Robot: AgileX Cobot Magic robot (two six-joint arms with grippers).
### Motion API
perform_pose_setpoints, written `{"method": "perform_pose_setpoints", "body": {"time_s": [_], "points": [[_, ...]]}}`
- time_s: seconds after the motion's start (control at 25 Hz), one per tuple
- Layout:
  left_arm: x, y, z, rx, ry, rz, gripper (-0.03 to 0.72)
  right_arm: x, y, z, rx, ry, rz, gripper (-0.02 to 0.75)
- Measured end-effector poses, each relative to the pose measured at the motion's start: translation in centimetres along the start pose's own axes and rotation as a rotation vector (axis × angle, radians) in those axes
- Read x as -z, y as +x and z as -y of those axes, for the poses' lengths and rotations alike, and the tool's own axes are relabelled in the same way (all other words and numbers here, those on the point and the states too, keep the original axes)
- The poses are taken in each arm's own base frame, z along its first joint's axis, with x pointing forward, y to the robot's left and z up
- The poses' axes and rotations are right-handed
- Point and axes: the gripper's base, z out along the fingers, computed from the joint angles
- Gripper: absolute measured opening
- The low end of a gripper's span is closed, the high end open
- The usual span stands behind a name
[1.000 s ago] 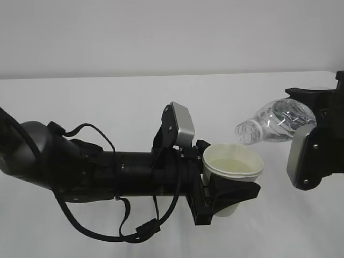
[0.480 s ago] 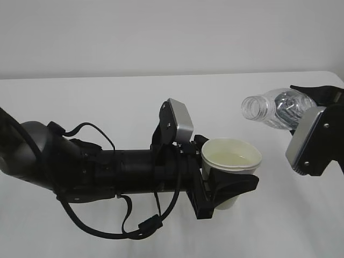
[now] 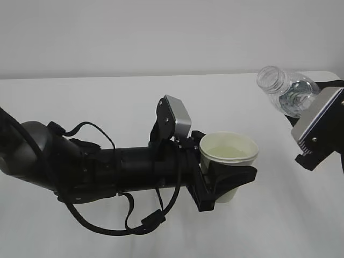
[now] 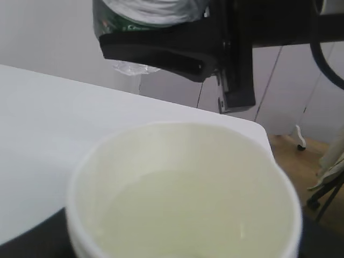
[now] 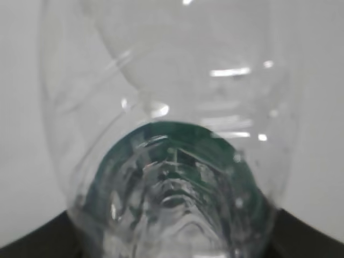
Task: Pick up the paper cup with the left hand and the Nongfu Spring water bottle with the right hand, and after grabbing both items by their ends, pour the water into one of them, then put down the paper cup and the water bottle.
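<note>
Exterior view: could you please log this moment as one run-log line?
stage: pour done | left pincer: holds white paper cup containing water | right pincer: holds clear plastic bottle, neck up-left

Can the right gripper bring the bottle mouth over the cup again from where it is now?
Probably yes. The right gripper holds the bottle up and to the right of the cup, with only open air between them, and the cup's mouth is uncovered.

One paper cup [image 3: 228, 161] at lower centre of the exterior frame, one Nongfu Spring water bottle [image 3: 285, 90] at upper right (capless). Two black grippers: left hand [image 3: 228, 185] mid-frame, right hand [image 3: 322, 126] at right edge. One white table [image 3: 107, 102].
</note>
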Motion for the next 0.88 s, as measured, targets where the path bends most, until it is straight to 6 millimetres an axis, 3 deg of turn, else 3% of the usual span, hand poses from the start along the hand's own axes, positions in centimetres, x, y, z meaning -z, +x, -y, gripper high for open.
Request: {"method": "perform_pose_setpoints", "body": {"time_s": [0.4,0.88], "points": [[0.0,0.0,-0.1,0.007,-0.014,0.004,0.470,0.1,-0.5,0.9,-0.354,0.085,0.080,0.404],[0.0,0.0,-0.1,0.008,-0.016,0.004,0.470,0.2,-0.9,1.5,-0.647,0.121,0.159,0.404]]}}
